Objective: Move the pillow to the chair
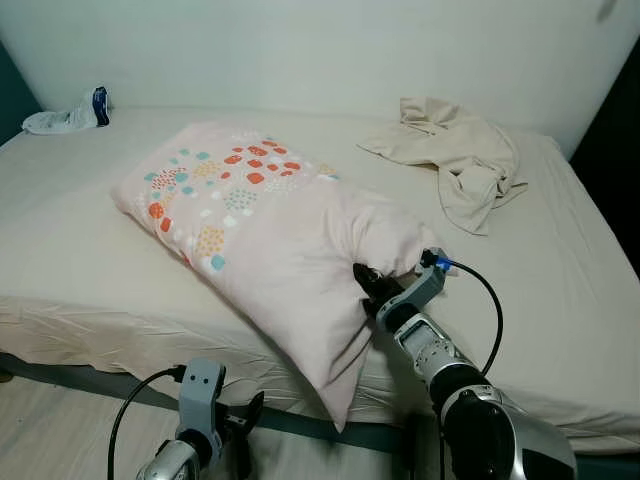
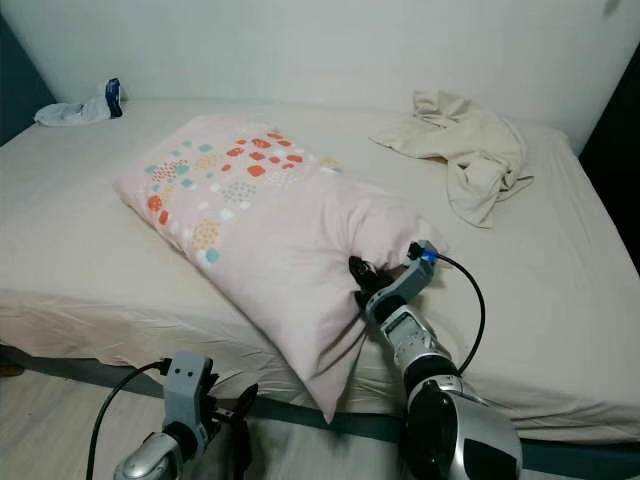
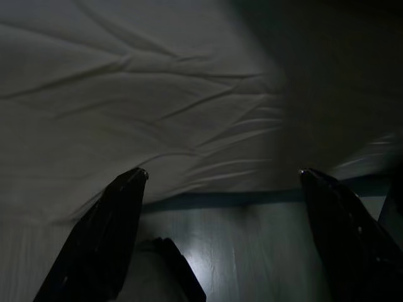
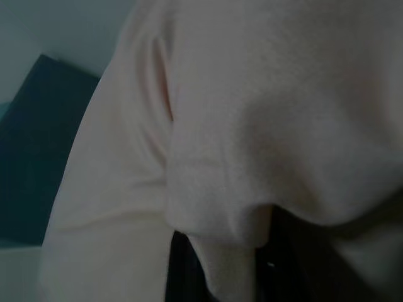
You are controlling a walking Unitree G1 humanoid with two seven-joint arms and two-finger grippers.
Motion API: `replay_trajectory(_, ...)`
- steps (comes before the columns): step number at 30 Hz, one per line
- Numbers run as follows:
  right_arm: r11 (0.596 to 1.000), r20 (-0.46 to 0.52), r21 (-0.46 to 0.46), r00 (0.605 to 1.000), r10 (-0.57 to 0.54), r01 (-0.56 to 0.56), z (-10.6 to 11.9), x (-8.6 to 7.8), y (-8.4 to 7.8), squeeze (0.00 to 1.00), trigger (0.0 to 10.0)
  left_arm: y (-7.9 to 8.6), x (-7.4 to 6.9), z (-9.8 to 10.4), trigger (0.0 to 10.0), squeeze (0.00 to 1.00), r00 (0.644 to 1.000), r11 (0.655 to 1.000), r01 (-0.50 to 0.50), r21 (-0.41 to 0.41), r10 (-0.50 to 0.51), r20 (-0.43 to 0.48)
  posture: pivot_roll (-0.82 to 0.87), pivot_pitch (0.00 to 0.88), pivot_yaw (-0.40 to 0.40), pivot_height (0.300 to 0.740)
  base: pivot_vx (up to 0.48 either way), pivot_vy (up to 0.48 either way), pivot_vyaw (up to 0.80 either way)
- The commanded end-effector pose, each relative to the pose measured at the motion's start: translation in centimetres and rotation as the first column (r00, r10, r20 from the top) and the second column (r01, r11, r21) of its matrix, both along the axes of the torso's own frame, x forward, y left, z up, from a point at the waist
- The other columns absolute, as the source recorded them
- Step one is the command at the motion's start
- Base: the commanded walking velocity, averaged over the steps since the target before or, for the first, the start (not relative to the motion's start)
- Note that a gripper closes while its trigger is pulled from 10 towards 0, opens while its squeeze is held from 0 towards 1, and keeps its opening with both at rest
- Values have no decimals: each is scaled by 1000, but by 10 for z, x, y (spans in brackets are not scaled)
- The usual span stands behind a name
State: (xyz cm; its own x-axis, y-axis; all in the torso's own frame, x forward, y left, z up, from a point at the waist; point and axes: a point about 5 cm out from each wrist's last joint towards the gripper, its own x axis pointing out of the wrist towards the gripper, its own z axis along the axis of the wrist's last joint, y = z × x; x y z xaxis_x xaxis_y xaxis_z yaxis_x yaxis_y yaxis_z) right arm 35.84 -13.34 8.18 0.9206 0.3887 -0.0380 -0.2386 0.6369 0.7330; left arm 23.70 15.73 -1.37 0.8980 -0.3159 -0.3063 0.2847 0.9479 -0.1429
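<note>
While the right arm reaches onto the bed, notes as follows:

Pillow: pale pink, with a patch of orange, teal and cream blotches toward its far end. Lies slantwise on the bed, its near corner hanging over the mattress edge toward the floor.

Right gripper: pushed into the pillow's near right side — black fingers clamped on a fold of the pink fabric. The right wrist view shows cloth bunched between the dark fingers, very close to the lens.

Left gripper: low, in front of the bed's edge, below the mattress line. Its two black fingers stand well apart, nothing between them; beyond them the wrinkled side of the sheet and a strip of pale floor.

Bed: cream sheet, creased along the near edge, a dark frame strip beneath it. Light wall behind.

Beige garment: crumpled on the far right of the bed, well apart from the pillow.

White cloth: small, with a dark blue part — at the far left corner of the bed, against the wall.

Cables: a black lead loops from the right wrist; another runs from the left wrist.
</note>
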Motion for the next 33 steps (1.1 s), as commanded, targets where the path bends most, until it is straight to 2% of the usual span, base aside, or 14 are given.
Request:
replay_trajectory(1, 996, 62, -25, 995, 83, -81, 5, 0, 11, 0, 0, -2, 5, 1, 10000, 0, 1000, 1000, -14, -15, 14, -1, 145, 26, 1, 465, 0, 0, 0)
replay_trajectory(4, 969, 211, -150, 951, 224, -195, 21, 0, 20, 0, 0, -10, 29, 16, 10000, 0, 998, 997, -39, -60, 41, 46, 134, 0, -12, 465, 0, 0, 0)
replay_trajectory(6, 950, 255, -222, 927, 273, -219, 30, 2, 27, 0, 0, -10, 34, 18, 10000, 0, 998, 997, -50, -64, 53, 46, 126, 0, -19, 465, 0, 0, 0)
replay_trajectory(9, 940, 258, -256, 922, 289, -223, 31, 1, 30, 0, 0, -11, 37, 18, 10000, 0, 998, 997, -53, -64, 56, 41, 122, 0, -24, 465, 0, 0, 0)
replay_trajectory(12, 933, 173, -254, 937, 303, -255, 7, -9, 31, 0, 0, -14, 43, 21, 10000, 0, 997, 996, -61, -68, 64, 51, 132, 0, -46, 470, 0, 0, 0)
replay_trajectory(17, 934, 128, -243, 946, 297, -260, -4, -15, 31, 0, 0, -13, 47, 25, 10000, 0, 993, 994, -84, -73, 90, 72, 137, 0, -57, 485, 0, 0, 0)
replay_trajectory(25, 941, 162, -241, 946, 282, -239, 8, -8, 30, 0, 0, 15, 50, 24, 10000, 0, 973, 975, -224, 8, 223, 64, 129, 0, -63, 530, 0, 0, 0)
replay_trajectory(27, 943, 171, -240, 946, 274, -230, 12, -5, 27, 0, 0, 30, 52, 25, 10000, 0, 957, 956, -287, 53, 284, 62, 129, 0, -67, 540, 0, 0, 0)
replay_trajectory(28, 943, 171, -240, 946, 274, -230, 12, -5, 27, 0, 0, 30, 52, 25, 10000, 0, 957, 956, -287, 53, 284, 62, 129, 0, -67, 540, 0, 0, 0)
replay_trajectory(30, 944, 168, -245, 949, 267, -222, 13, -4, 26, 0, 0, 42, 51, 24, 10000, 0, 940, 936, -341, 89, 337, 56, 130, 0, -67, 550, 0, 0, 0)
replay_trajectory(33, 942, 144, -258, 955, 258, -215, 8, -6, 24, 0, 0, 49, 50, 23, 10000, 0, 925, 920, -381, 92, 378, 45, 132, 0, -69, 565, 0, 0, 0)
